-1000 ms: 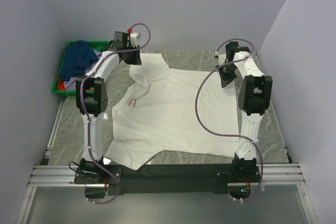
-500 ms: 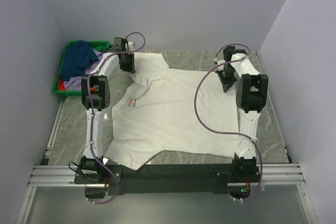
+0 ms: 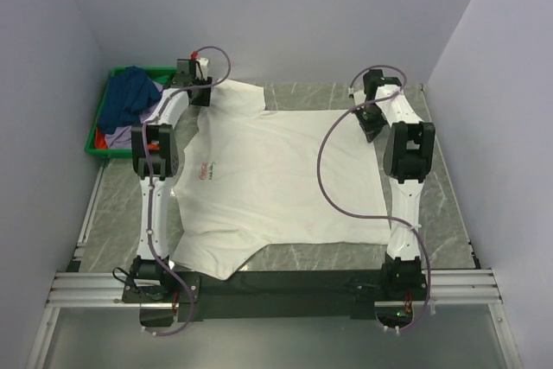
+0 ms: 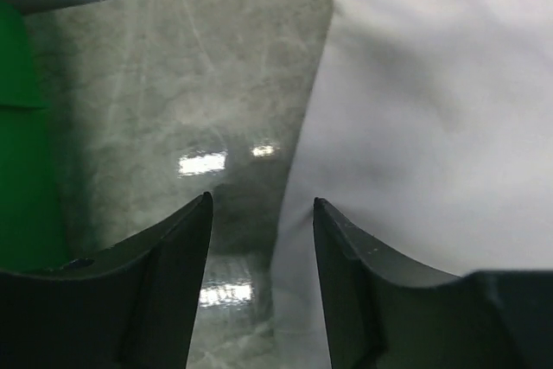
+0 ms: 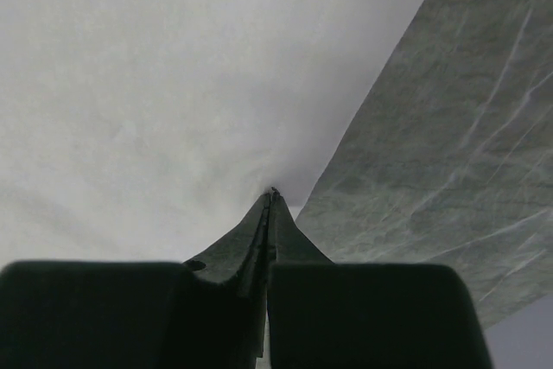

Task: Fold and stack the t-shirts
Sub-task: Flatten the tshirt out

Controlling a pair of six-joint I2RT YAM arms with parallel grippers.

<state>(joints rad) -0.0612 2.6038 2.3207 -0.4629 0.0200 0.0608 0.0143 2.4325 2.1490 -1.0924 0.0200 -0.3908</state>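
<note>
A large white t-shirt of soft cloth lies spread flat on the grey marble-patterned table, filling the middle of the top view. Its small red chest mark sits left of centre, and its near hem lies mostly just short of the black bar at the bottom. The white arms cover parts of both side edges.

At the upper left sleeve the left gripper stands low over the cloth. In its wrist view the left gripper has its dark fingers spread apart with nothing between them. The shirt's edge runs up the frame just right of the gap, with bare table to the left.

At the upper right the right gripper meets the shirt's side edge. In its own view the right gripper is pressed together, pinching that edge, where the cloth puckers up to the tips. How much cloth lies between them is hidden. Table fills the right side of that view.

In the upper left corner a green plastic crate holds a bunched dark blue t-shirt. A lavender t-shirt and a red t-shirt lie mostly buried beneath it, their shapes unreadable. A blurred green slab at the left edge of the left wrist view is that crate, cut off.
</note>
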